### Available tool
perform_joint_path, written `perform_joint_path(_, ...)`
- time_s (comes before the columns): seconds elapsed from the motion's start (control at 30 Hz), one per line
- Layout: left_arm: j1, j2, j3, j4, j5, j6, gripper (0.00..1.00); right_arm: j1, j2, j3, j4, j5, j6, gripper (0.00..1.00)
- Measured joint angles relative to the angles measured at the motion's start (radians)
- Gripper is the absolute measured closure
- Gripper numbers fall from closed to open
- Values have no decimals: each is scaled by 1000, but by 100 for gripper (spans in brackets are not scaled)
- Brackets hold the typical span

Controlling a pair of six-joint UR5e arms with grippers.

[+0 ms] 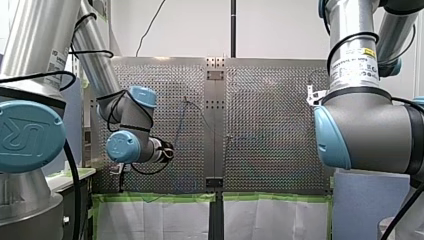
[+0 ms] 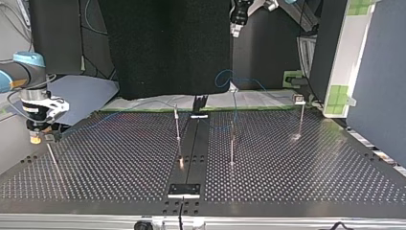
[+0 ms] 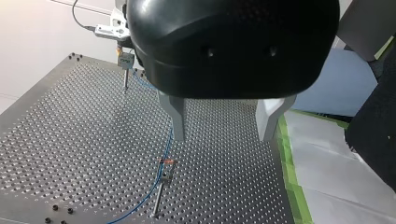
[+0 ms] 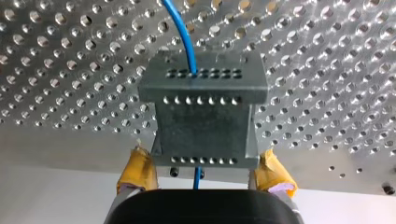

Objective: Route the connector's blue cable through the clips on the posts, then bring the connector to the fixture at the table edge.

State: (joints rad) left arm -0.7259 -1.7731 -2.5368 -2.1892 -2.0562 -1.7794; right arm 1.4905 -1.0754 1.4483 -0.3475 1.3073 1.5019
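The grey connector [image 4: 203, 116], with rows of small holes, sits between the yellow pads [image 4: 137, 172] of my right gripper [image 4: 205, 175]. The pads flank its near end and stand open. The blue cable [image 4: 184, 37] leaves the connector's far face. In the top view my right gripper [image 2: 40, 139] hangs at the left edge over a thin post [image 2: 52, 160]. My left gripper [image 3: 224, 128] is open and empty, above a post with a clip [image 3: 161, 191] that the blue cable [image 3: 164, 154] passes. Beyond it the connector [image 3: 125, 60] tops a far post, under my right gripper [image 3: 122, 46].
Two more thin posts [image 2: 177, 127] [image 2: 232, 143] [image 2: 301, 117] stand on the perforated table [image 2: 297, 177]. A black strip runs down its middle, from a black bracket [image 2: 199, 103] to a white-edged plate [image 2: 184, 190]. Slack cable [image 2: 225, 76] loops at the far edge. Green tape [image 3: 292, 177] borders the table.
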Motion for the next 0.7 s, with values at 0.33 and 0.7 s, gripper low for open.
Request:
perform_joint_path(0.33, 0, 0, 0, 0, 0, 0, 0, 2, 0, 0, 3, 60, 0, 0)
perform_joint_path(0.7, 0, 0, 0, 0, 0, 0, 0, 5, 0, 0, 5, 151, 0, 0)
